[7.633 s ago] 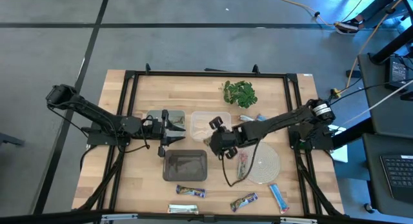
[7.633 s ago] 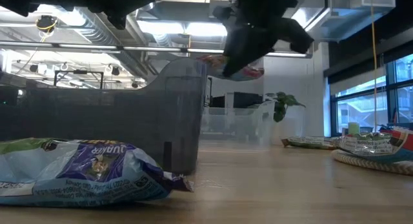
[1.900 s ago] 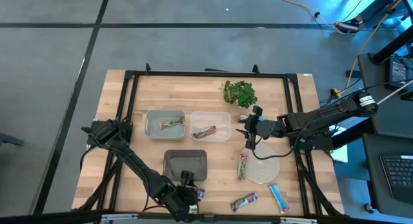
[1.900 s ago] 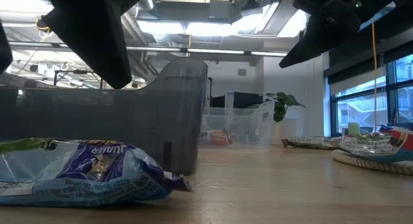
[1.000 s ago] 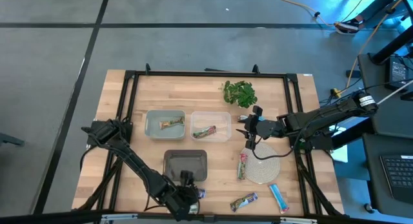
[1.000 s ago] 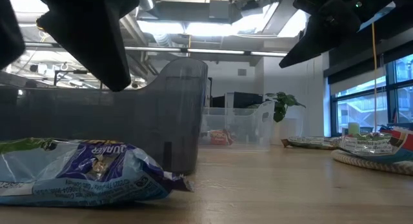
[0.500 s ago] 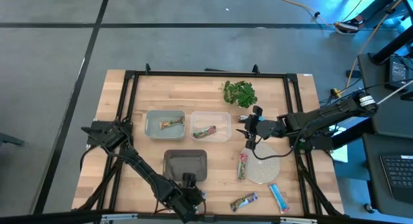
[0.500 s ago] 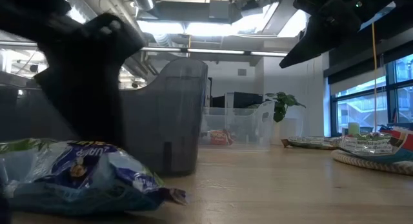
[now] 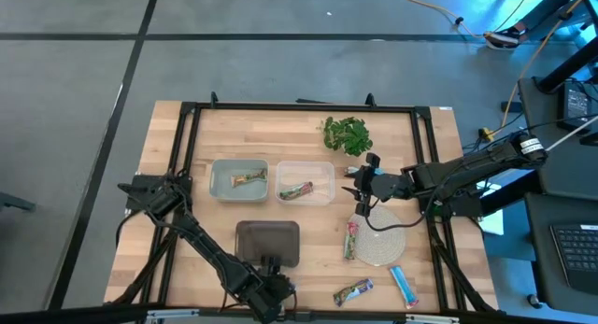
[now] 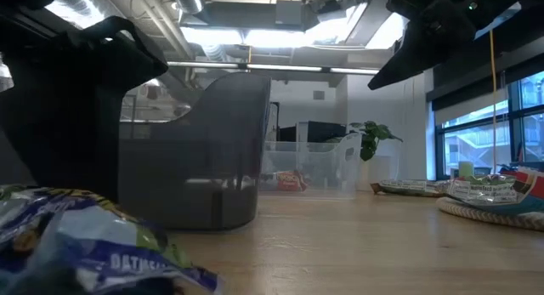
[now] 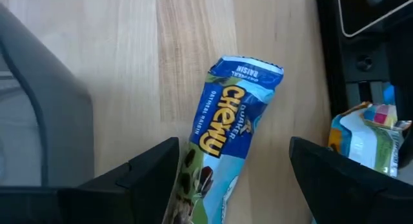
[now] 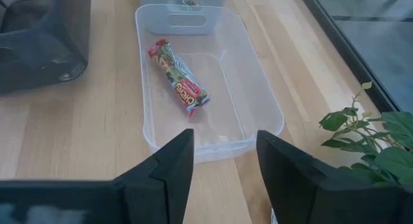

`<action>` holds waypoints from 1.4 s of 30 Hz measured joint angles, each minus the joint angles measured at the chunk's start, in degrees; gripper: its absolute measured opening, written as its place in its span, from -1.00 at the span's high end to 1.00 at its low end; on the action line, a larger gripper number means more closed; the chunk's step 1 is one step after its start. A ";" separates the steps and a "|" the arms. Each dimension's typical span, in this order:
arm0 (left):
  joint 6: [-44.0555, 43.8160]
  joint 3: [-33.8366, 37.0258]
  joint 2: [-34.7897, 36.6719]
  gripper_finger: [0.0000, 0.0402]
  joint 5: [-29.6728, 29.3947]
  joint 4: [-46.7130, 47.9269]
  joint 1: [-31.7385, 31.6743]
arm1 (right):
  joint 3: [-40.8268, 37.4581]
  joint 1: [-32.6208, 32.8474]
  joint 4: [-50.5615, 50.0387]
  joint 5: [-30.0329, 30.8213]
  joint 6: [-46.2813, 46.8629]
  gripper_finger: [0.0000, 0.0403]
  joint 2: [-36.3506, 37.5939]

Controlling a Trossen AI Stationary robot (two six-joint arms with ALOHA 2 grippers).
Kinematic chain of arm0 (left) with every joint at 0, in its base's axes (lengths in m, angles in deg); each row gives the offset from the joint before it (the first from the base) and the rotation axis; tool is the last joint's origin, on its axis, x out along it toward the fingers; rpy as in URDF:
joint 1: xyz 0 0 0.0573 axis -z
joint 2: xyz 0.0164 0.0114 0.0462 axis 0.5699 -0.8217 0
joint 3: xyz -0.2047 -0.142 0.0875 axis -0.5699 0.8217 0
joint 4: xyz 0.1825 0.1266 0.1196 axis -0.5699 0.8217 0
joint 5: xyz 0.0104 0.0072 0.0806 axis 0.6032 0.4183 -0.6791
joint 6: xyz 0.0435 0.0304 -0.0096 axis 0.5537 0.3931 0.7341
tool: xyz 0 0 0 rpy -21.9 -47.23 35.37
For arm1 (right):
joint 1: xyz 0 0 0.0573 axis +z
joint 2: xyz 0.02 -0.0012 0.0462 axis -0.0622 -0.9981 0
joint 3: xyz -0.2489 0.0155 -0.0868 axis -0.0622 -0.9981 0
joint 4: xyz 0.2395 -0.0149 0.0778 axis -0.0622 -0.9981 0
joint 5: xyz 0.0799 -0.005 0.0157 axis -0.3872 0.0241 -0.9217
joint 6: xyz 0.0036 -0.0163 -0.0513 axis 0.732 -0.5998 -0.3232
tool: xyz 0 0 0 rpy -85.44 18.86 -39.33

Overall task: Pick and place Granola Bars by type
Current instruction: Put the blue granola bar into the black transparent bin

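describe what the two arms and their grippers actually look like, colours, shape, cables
Both arms are dark, near black, built of slim jointed links. The left gripper ends in two broad, flat, matte black fingers. The right gripper has the same blocky black fingers. A thin black cable loops from the right arm over the table. White markings show on the right arm.

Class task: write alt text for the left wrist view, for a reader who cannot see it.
A blue granola bar lies on the wooden table between the left gripper's open dark fingers. A dark grey bin sits at one edge and another wrapped bar at the other.
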 joint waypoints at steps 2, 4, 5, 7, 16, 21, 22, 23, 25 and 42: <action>0.02 0.00 0.00 -0.42 0.94 -0.10 0.00 | 0.00 0.00 -0.17 0.00 -0.01 0.14 0.00; 0.02 0.00 0.00 -0.42 1.79 -0.14 -0.07 | 0.00 0.00 -0.40 0.00 -0.02 0.14 -0.01; 0.00 0.02 0.00 -0.42 2.13 -0.15 -0.15 | 0.00 0.00 -0.42 0.00 -0.03 0.14 -0.01; 0.00 0.04 0.00 -0.42 2.60 -0.25 -0.17 | 0.00 0.00 -0.40 0.00 -0.04 0.14 -0.02; 5.05 0.04 -0.02 -0.42 1.93 -0.24 -0.27 | 0.00 0.00 -0.50 0.01 -0.07 0.14 -0.02; 7.66 0.07 -0.11 -0.42 2.21 -0.17 -0.54 | 0.00 0.01 -0.52 0.00 -0.07 0.14 -0.02; 8.24 0.07 -0.11 -0.42 1.92 -0.17 -0.55 | 0.00 0.00 -0.53 0.00 -0.08 0.14 -0.02; 8.47 0.07 -0.09 -0.42 1.65 -0.18 -0.60 | 0.00 0.01 -0.53 0.00 -0.07 0.14 -0.02; 8.56 0.07 -0.09 -0.42 0.82 0.34 -0.69 | 0.00 0.00 -0.54 0.00 -0.07 0.14 -0.02; 8.57 0.02 0.11 0.07 2.14 2.86 -1.36 | 0.00 0.00 -0.57 0.00 -0.13 0.14 -0.02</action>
